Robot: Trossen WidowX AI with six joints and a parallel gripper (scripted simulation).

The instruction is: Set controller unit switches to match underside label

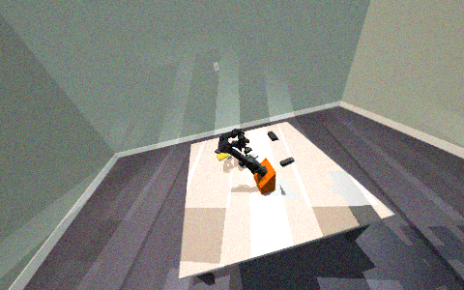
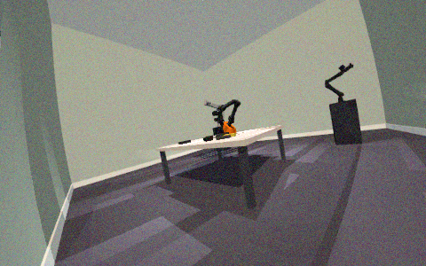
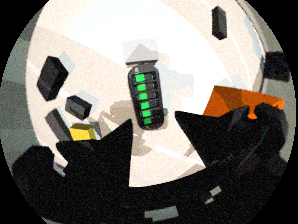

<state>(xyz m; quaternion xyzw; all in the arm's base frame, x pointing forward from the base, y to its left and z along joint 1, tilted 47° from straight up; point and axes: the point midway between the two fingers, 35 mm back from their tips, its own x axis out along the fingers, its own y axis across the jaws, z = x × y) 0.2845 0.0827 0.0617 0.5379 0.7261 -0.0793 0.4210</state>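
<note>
Controller unit [image 3: 146, 97], dark grey with rounded ends and smooth-looking plastic, is seen on the pale table [image 1: 207, 193] [image 2: 261, 133] [image 3: 90, 25], framed between the tips of the black, wedge-shaped jaws, which are spread apart. Six bright green switch ends are lined up along its left side in the wrist view. At its 12 o'clock end, one pale character, "5" or "S", can be made out; no brand is legible. A yellow block [image 1: 222, 157] [image 3: 82, 132] is seen toward 8 o'clock, an angular orange base [image 1: 266, 184] [image 2: 229, 129] [image 3: 225, 100] toward 3.
</note>
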